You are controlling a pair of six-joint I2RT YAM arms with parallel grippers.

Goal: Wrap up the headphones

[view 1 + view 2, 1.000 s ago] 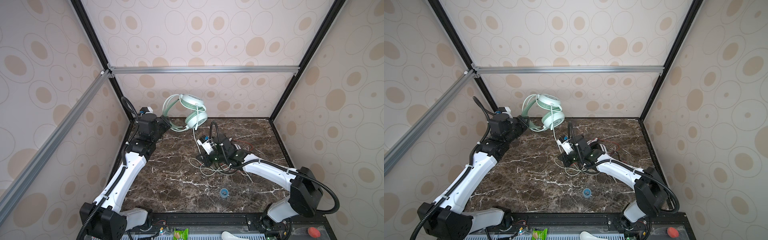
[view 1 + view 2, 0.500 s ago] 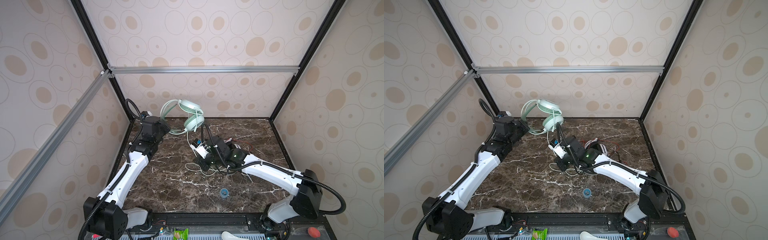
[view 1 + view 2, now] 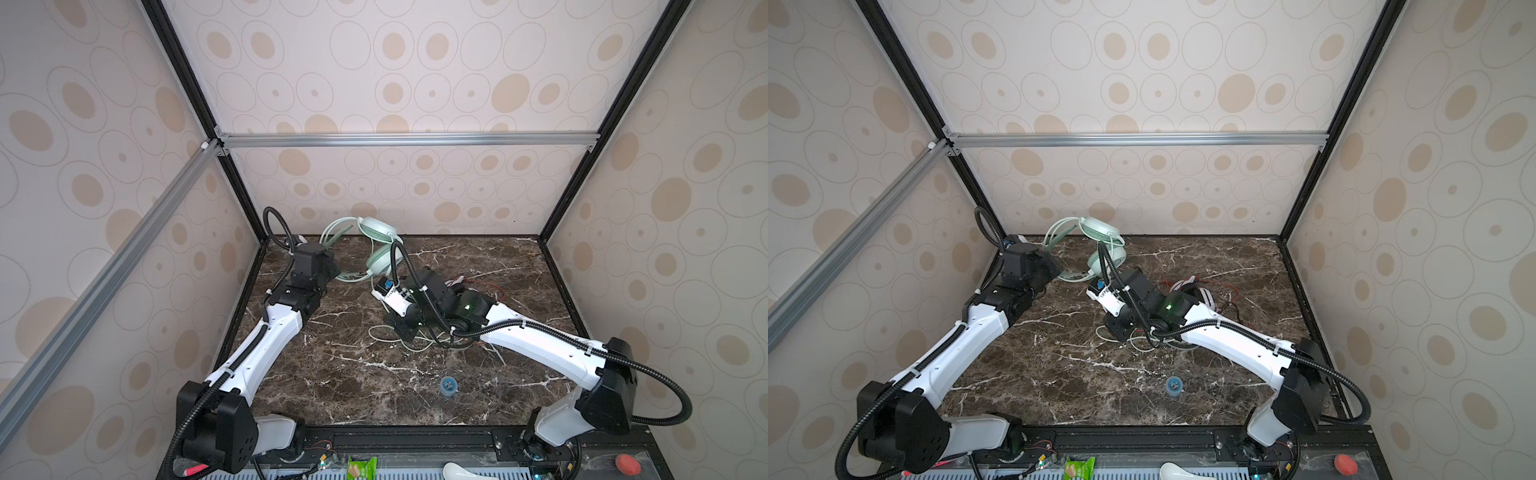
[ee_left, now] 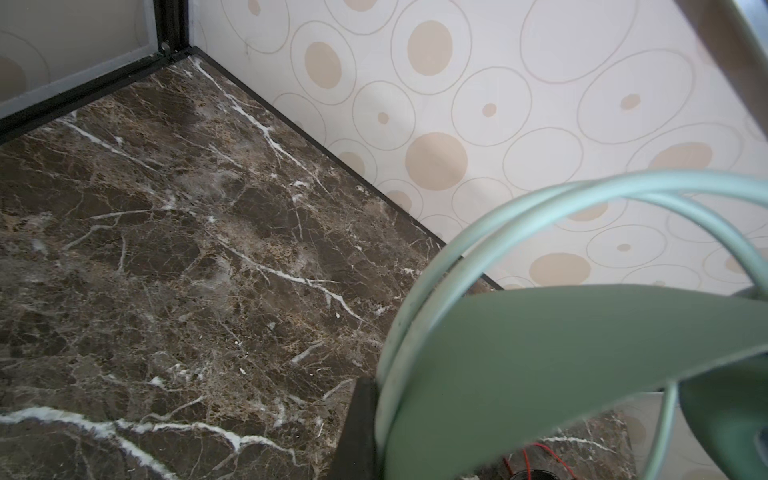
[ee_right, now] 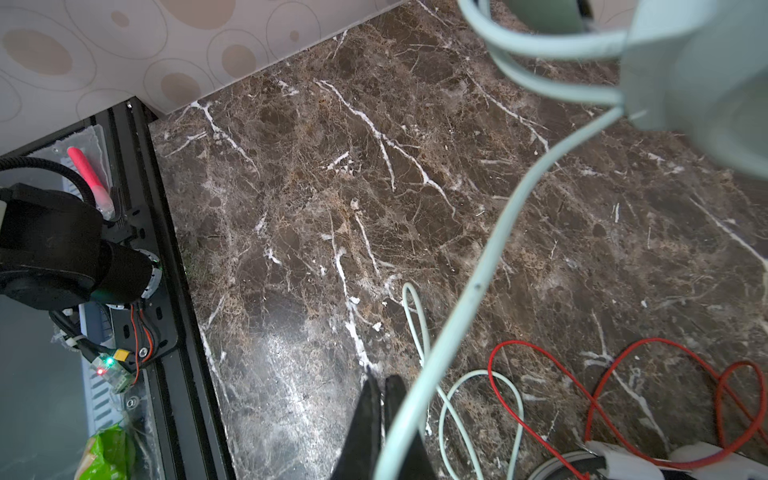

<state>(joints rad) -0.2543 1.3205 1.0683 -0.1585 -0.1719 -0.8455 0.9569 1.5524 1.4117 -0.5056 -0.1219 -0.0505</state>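
Jaws on the L gripper (image 3: 333, 271) are clamped on the headband (image 4: 540, 353) of the mint set (image 3: 376, 232). It's held up at the back-left of the table (image 3: 332, 386), close to the rear wall, cups one above the other in both top views. Can't tell if the lower cup touches the marble. L wrist cam shows the band and its thin rails pressed right against a black finger (image 4: 357, 432); the other finger is hidden behind the band.

Mint cord (image 5: 478, 286) runs from one cup down to the R gripper (image 5: 380, 380), which sits high over the table approx mid-way across, pointing down. R jaws are closed tight, basically no gap btw them. The cord lies across one finger, but can't tell if it's actually pinched or just running past. Rest of that cord is in loose loops on the table below the gripper.

White set (image 3: 1200, 291) lies on the table just behind the R arm, mostly hidden by it. Its red cord (image 5: 540, 374) sprawls in loops next to it and overlaps the mint loops. Small blue thing (image 3: 449, 384) sits alone nearer the front, well apart from both sets.
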